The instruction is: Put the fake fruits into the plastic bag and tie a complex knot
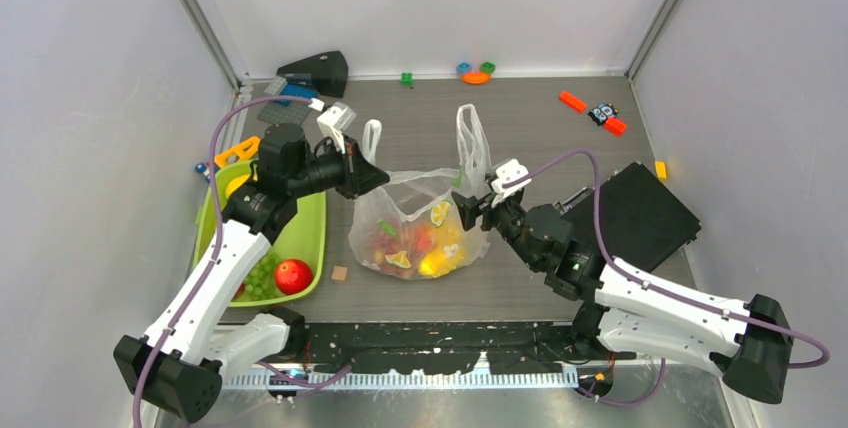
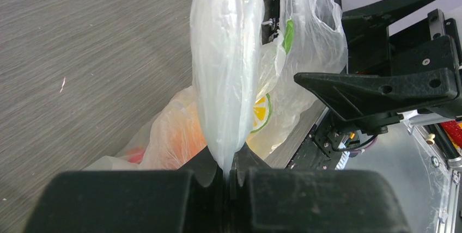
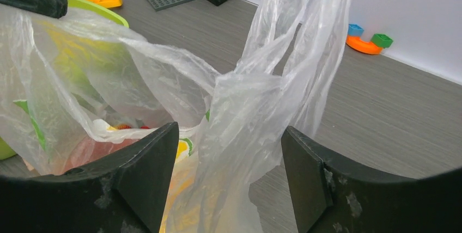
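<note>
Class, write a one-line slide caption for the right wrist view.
Open right tool straddling the bunched handle of the plastic bag, fake fruits visible inside.

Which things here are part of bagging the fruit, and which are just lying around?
Job: plastic bag, fruits inside it, green grapes and red apple waiting in the lime-green tray.
Lying about: toy bricks along the back wall, red-orange bricks, yellow brick, black board, small brown cube.
</note>
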### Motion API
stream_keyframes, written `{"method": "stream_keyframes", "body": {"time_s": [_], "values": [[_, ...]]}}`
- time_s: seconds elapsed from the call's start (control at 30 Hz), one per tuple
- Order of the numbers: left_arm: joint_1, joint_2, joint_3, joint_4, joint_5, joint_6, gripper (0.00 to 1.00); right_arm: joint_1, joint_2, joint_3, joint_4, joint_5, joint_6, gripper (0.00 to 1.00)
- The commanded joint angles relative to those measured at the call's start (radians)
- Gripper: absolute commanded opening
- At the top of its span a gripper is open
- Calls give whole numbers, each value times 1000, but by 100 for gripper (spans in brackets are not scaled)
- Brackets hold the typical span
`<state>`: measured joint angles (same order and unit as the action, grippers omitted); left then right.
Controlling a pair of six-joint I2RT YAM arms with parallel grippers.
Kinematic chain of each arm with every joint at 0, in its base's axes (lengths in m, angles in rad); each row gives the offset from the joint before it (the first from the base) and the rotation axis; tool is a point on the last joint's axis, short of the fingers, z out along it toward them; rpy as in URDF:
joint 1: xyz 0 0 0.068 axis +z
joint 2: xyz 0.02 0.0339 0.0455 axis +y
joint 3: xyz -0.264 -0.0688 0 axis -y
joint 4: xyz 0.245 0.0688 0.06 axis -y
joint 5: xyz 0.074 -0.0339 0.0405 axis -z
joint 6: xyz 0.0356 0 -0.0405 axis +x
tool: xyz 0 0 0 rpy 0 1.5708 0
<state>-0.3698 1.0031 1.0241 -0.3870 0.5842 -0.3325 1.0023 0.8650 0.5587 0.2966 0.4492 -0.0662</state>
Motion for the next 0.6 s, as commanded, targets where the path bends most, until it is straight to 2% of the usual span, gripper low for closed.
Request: {"method": "stream_keyframes", "body": {"time_s": [0.0,0.2,0.57], "values": [[8,-23,-4,19,21,13,0,-28,10,98,-64,-26,109,77],[8,-23,-4,20,22,12,0,-35,7,154,-159,2,127,83],[8,-19,-4,19,11,7,0,-42,72,180,-202,-50,116,80]]}}
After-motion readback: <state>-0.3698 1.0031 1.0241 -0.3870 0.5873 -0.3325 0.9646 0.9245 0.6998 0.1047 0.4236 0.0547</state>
